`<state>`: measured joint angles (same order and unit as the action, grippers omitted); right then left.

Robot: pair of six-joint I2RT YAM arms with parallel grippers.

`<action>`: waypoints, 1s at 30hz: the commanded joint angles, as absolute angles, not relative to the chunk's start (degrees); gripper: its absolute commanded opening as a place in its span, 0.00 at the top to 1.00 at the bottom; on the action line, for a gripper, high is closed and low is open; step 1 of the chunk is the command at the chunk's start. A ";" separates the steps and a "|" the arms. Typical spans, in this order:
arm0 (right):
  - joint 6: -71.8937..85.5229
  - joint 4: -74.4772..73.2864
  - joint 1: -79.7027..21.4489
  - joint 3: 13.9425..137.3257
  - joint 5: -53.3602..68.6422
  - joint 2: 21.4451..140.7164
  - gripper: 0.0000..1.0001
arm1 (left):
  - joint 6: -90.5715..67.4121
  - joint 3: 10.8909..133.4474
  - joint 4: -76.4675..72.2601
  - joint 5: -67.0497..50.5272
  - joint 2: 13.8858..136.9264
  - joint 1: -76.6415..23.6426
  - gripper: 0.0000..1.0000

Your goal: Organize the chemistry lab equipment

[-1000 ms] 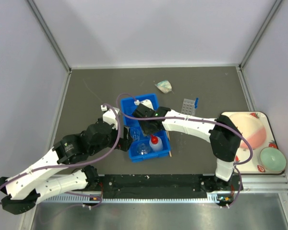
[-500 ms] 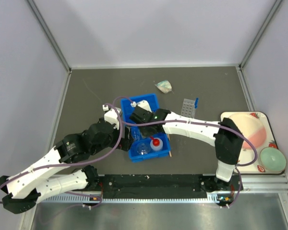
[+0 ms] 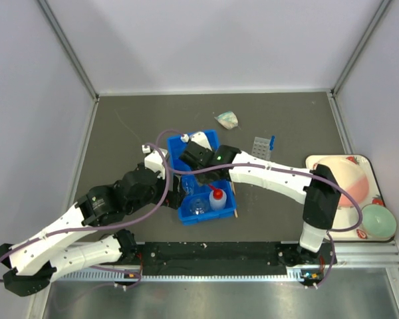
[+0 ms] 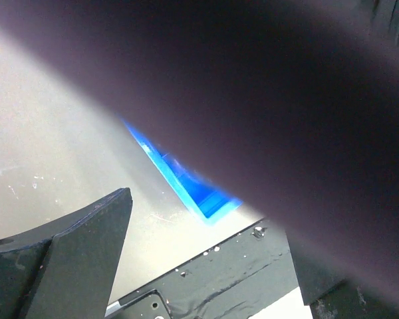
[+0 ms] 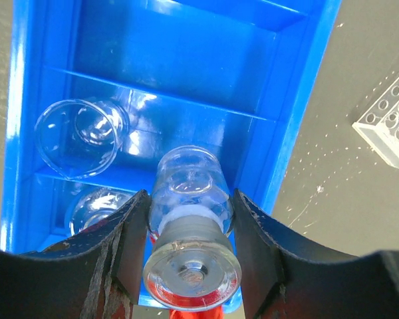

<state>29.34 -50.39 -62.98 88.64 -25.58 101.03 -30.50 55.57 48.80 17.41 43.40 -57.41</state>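
The right gripper [image 5: 189, 216] is clamped on a small glass flask [image 5: 189, 189] above the blue bin [image 5: 299, 100]. Best to lower it straight, clear of the divider [image 5: 159, 93], into the bare section ahead of the fingers [image 5: 123, 252] before releasing. Left of them sit a beaker [image 5: 80, 136] and a second glass [image 5: 96, 209]. The left gripper [image 3: 176, 193], beside the bin, gapes empty.

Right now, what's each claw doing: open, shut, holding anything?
Left claw: open, holding nothing.
Right claw: closed on a clear glass flask, over the blue bin.
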 commanded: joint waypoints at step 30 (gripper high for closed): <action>27.77 -46.32 -56.87 87.55 -24.00 101.51 0.74 | -30.41 55.90 46.49 16.79 45.79 -57.22 0.02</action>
